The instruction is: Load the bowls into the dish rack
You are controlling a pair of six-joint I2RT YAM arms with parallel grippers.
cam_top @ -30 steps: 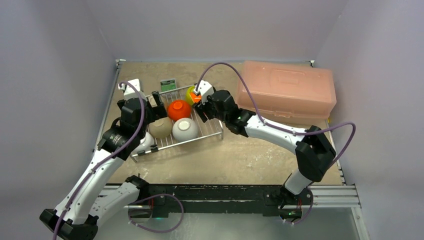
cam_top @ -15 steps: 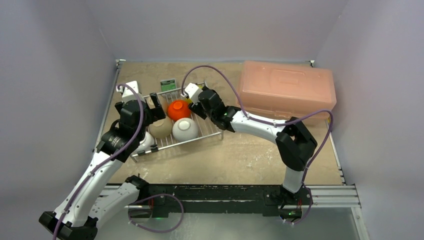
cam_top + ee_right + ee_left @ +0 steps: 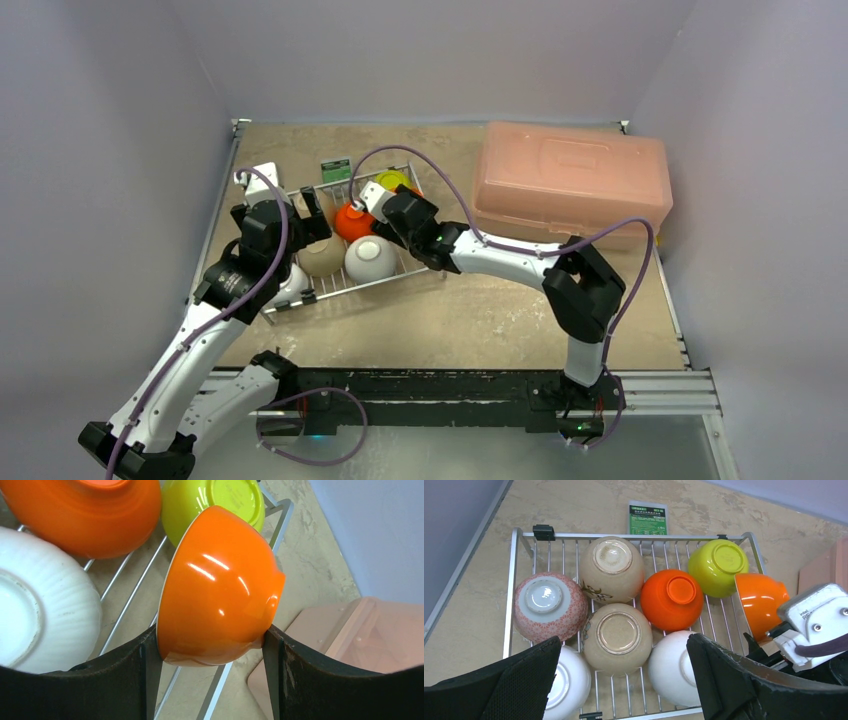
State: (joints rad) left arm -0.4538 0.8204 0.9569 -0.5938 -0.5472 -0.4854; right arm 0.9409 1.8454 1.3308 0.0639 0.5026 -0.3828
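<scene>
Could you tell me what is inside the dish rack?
The dish rack holds seven upside-down bowls: two beige, two white, one pink-patterned, one orange, one lime-green. Their insides are hidden; the left gripper covers part of both white ones.

Against the silver dish rack (image 3: 574, 535) show a lime-green bowl (image 3: 718, 567), an orange bowl (image 3: 761, 602), a second orange bowl (image 3: 671, 600), beige bowls (image 3: 611, 570), white bowls (image 3: 669, 667) and a pink-speckled bowl (image 3: 550, 607).

You've turned and lowered the right gripper (image 3: 210, 642), keeping the orange bowl (image 3: 215, 590) over the right end of the rack (image 3: 524, 535); the lime-green bowl (image 3: 393, 180), half hidden before, now shows behind the gripper.
</scene>
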